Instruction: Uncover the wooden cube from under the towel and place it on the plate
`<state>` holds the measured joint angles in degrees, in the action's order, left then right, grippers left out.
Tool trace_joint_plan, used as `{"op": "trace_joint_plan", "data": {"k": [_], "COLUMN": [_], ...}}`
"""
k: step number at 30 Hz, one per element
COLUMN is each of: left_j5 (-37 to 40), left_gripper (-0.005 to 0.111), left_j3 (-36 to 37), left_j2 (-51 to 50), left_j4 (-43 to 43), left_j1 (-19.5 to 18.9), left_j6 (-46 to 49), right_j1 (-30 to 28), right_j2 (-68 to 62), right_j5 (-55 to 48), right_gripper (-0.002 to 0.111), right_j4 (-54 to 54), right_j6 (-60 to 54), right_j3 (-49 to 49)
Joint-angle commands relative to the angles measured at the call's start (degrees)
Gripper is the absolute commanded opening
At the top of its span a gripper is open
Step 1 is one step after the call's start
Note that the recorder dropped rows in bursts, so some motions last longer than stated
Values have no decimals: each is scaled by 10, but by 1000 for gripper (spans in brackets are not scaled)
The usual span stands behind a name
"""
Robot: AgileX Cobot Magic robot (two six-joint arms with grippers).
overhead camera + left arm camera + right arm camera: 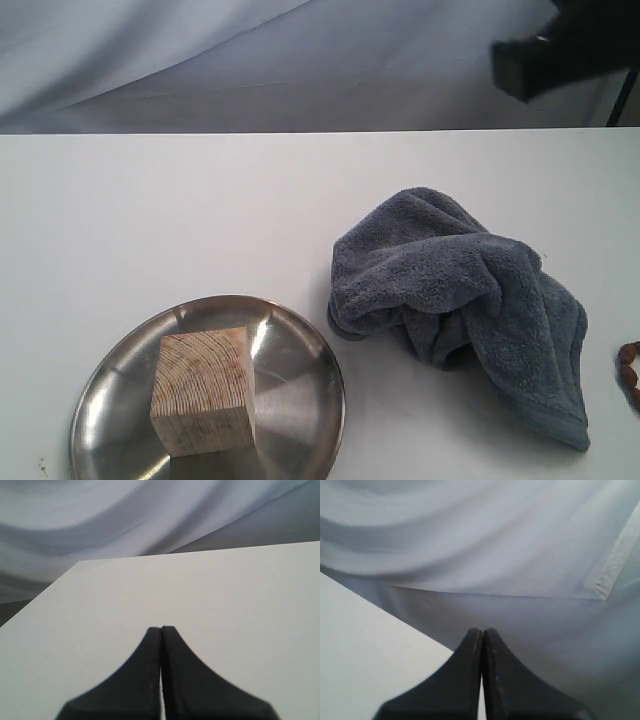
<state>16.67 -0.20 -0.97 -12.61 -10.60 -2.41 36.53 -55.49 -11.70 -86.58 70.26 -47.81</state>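
- There is one wooden cube (203, 392), one plate (297, 398) and one towel (460, 300), all on the white table (150, 220).
- The left gripper (161, 630) has its fingers pressed together, gripping nothing, over bare table.
- The right gripper (482, 631) is likewise closed and empty, at the table's edge.
- The cube sits inside the plate, touching neither gripper.
- The towel lies crumpled to the right, just apart from the plate.

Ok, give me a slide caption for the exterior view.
Wooden cube resting on the steel plate, crumpled grey towel beside it on the white table.
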Motion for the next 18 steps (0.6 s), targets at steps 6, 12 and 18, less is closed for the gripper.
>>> {"op": "trace_joint_plan", "data": {"k": [6,12,18], "left_j5": [-3,-3,-3], "left_gripper": [1,1,1], "left_j3": [2,2,2], "left_j2": [3,3,3], "left_j4": [5,5,5], "left_j1": [-2,-2,-2], "left_j6": [-3,-3,-3], "right_j1": [0,0,0], "right_j2": [261,345,366], "right_j5": [-30,-30,-45], "right_gripper": [0,0,0], "right_j4": [151,185,446], "right_j6": [2,2,-311], "right_j3": [247,301,326]}}
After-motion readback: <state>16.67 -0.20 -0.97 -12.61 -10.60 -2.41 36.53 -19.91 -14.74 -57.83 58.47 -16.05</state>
